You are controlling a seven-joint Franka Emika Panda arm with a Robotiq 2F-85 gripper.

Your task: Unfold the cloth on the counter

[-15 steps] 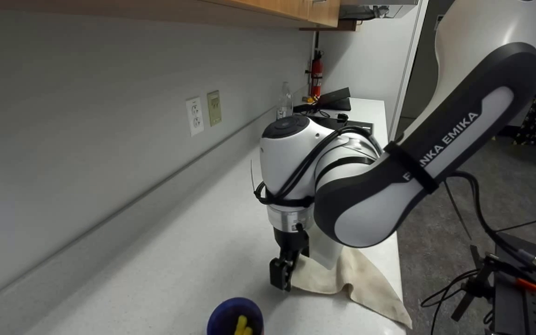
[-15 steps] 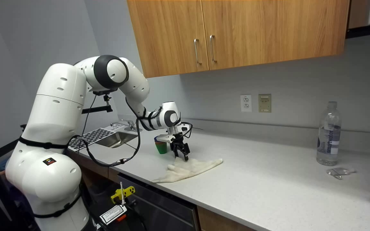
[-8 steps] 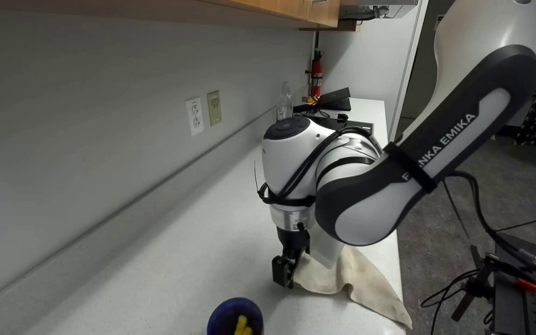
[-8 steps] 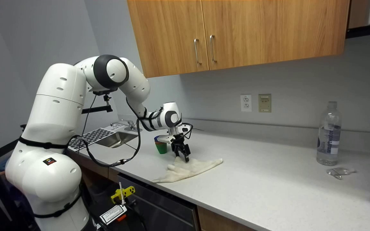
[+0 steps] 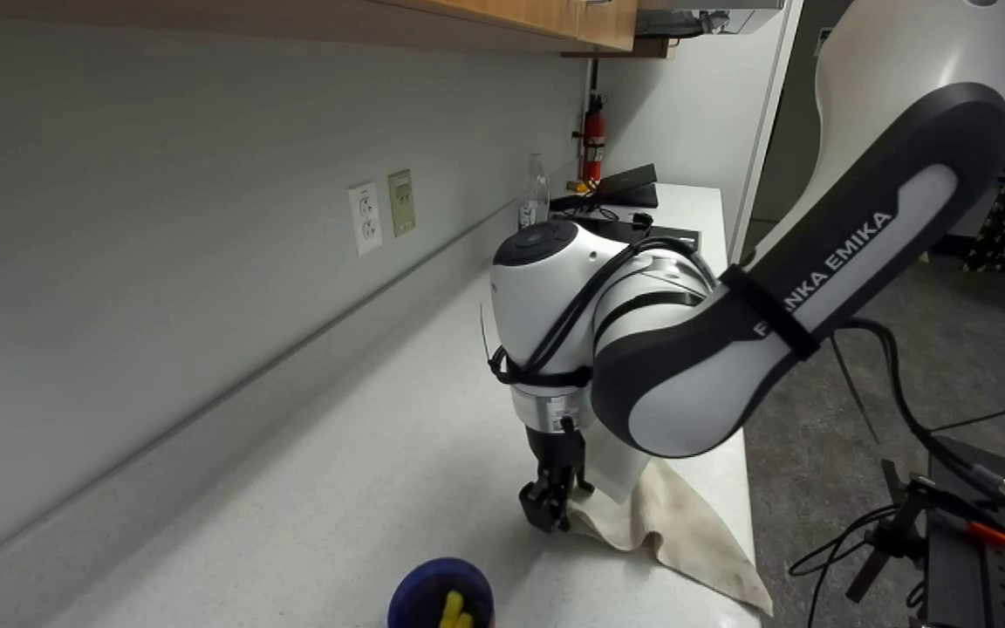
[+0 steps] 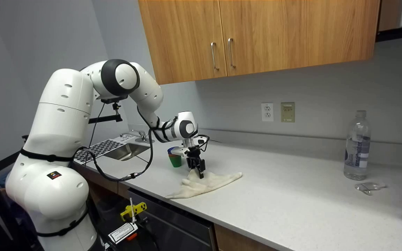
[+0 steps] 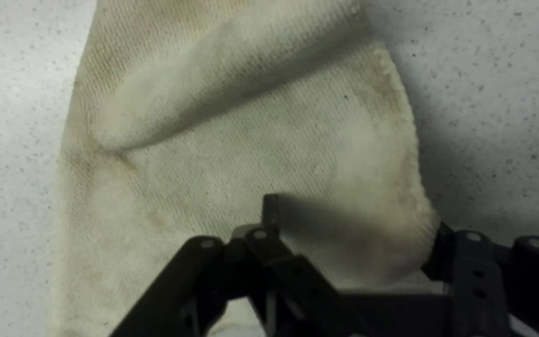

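With the black two-fingered gripper [image 7: 353, 227] spread apart across the hem [image 7: 411, 131] of the rumpled beige-tan fabric cloth [image 6: 201, 186], on the left part of the white countertop [image 6: 274, 195] in an exterior view, a shallow pinch could slip, or a deep one drag layers together

"Is that blotchy beige fabric cloth [image 7: 232, 159] looking matt?"

"Yes, its ribbed weave is showing; the long white speckled bench [image 6: 284, 195] is looking smooth and faintly glossy."

"And the black two-fingered gripper [image 7: 353, 227]?"

"It's looking mostly matt; the curved silver metal handles [image 6: 230, 53] are shining."
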